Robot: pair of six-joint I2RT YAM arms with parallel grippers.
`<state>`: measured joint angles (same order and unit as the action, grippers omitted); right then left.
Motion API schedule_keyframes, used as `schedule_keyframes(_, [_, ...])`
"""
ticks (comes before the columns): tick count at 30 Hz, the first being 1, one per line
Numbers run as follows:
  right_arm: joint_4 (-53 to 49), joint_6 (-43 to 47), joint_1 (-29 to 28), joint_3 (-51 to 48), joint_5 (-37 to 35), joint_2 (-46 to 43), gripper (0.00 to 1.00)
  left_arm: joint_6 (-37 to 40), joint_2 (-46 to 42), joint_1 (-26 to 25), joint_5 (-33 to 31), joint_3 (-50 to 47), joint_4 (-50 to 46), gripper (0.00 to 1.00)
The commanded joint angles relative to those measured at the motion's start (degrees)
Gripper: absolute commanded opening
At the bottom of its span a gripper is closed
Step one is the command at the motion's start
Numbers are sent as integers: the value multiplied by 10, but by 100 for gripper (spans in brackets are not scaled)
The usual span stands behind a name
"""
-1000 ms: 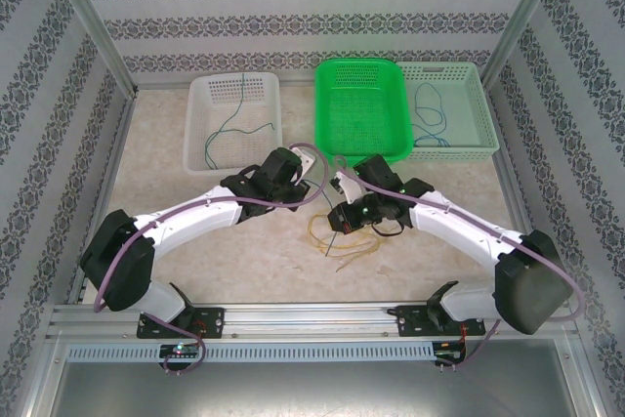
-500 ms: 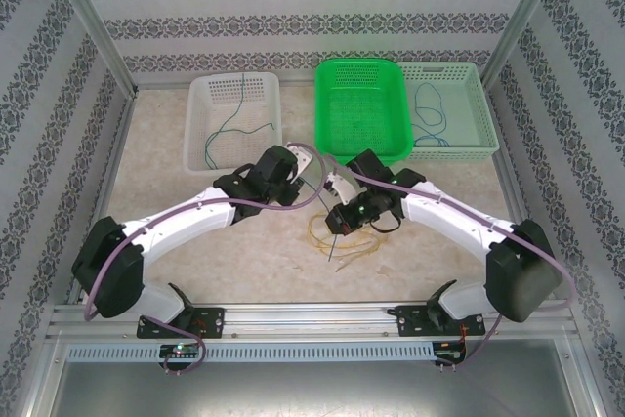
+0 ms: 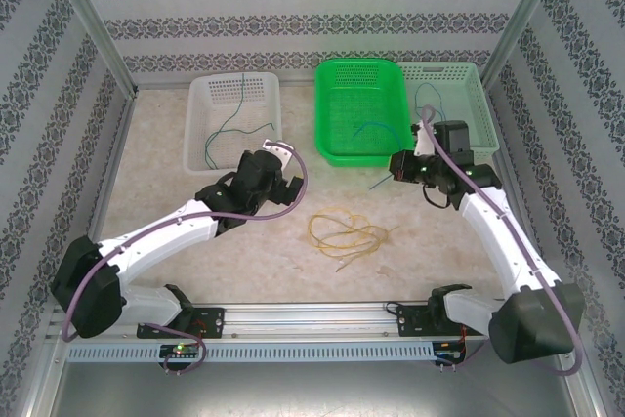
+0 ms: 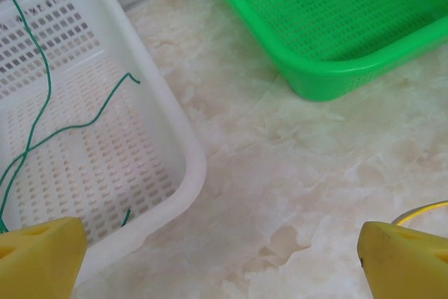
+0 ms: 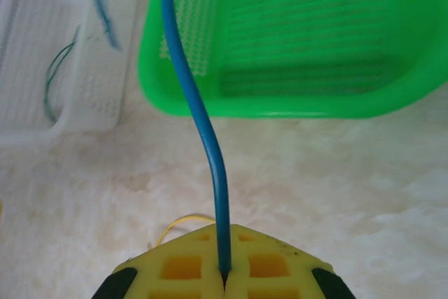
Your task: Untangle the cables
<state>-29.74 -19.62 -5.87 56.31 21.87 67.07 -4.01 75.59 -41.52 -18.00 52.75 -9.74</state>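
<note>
- Left hand [image 4: 222, 260], left of the green basket [image 3: 337, 95], gapes empty.
- Yellow cables [image 3: 347, 234] lie on the bench [image 3: 156, 183] before that basket: light, limp, likely slippery; pinch one free end.
- Right hand [image 5: 224, 271] clamps the blue cable [image 5: 204, 124] by the basket's near right corner.

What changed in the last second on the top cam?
The right gripper swung right and away from the table's centre toward the green plastic basket, now shut on a thin blue wire. The left gripper drew back left, open. The loose yellow wires stayed on the table, and the thin green wire stayed in the white plastic basket.
</note>
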Motion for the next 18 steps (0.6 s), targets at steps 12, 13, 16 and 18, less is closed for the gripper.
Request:
schedule_keyframes(12, [76, -29, 174, 171, -73, 228, 0, -24, 30, 3, 37, 8, -28, 100])
schedule_keyframes(13, [70, -33, 183, 194, -72, 256, 0, -25, 33, 4, 39, 8, -32, 100])
schedule_keyframes(16, [60, -38, 195, 250, -77, 323, 0, -29, 36, 3, 40, 6, -39, 100])
schedule_keyframes(18, [48, -29, 196, 284, -99, 360, 0, -30, 36, 4, 38, 4, -41, 100])
